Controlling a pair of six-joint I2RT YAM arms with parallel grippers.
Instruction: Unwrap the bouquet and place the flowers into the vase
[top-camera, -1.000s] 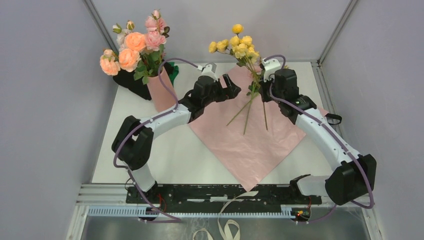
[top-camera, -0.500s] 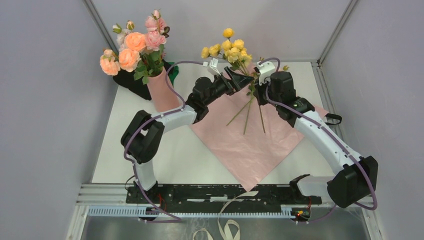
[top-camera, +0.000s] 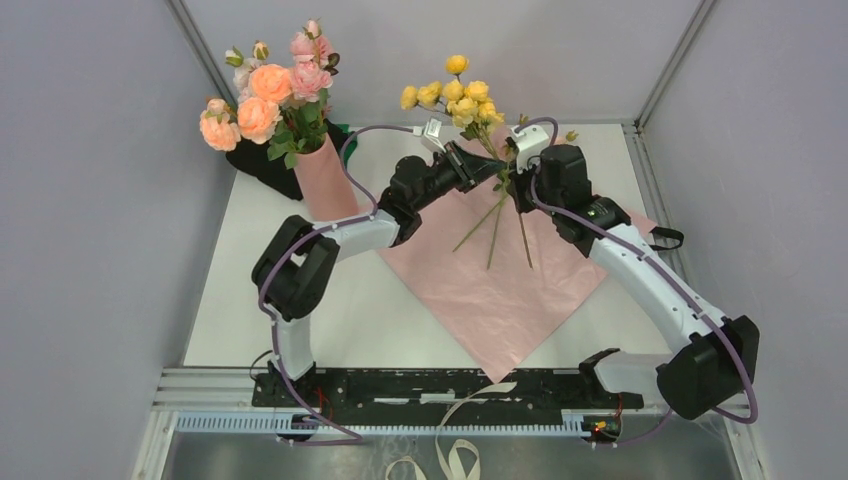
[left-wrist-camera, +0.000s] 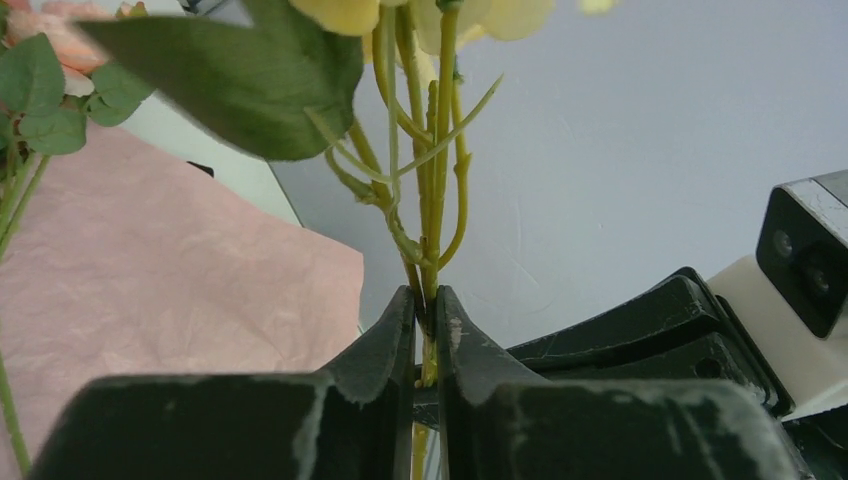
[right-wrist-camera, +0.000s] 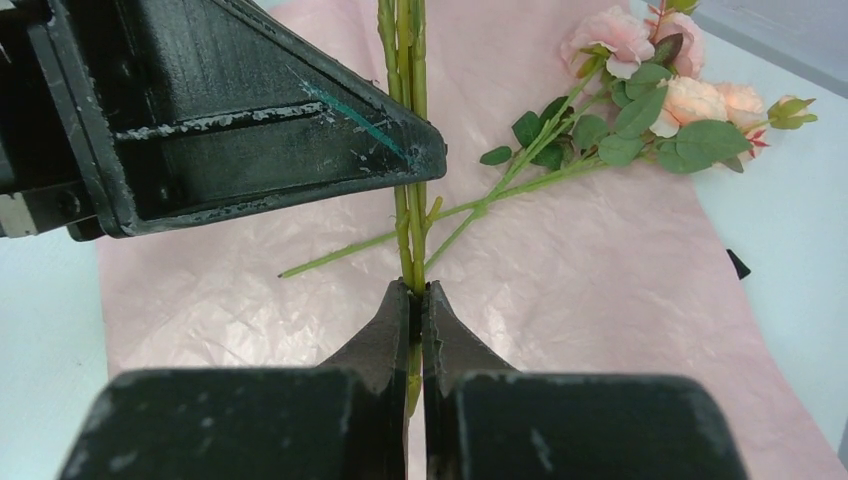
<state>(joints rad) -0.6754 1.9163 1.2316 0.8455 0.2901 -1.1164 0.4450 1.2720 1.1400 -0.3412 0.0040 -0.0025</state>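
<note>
Surface: I log a white table (top-camera: 350, 320) boxed in by pale grey walls (top-camera: 90, 250), with a metal rail (top-camera: 210, 382) along its near edge. Pink paper (top-camera: 500, 290): spread flat, centre-right. Vase (top-camera: 325, 185): upright at the far left, peach roses (top-camera: 262, 100) standing in it, black cloth (top-camera: 258, 162) just behind. Yellow flowers (top-camera: 455, 90): held upright over the paper's far corner. I see the left gripper (left-wrist-camera: 425, 305) pinched narrow on their stems, and the right gripper (right-wrist-camera: 418, 292) clamped on the same stems just beside it. Pale pink sprig (right-wrist-camera: 640, 90): lying on the paper.
</note>
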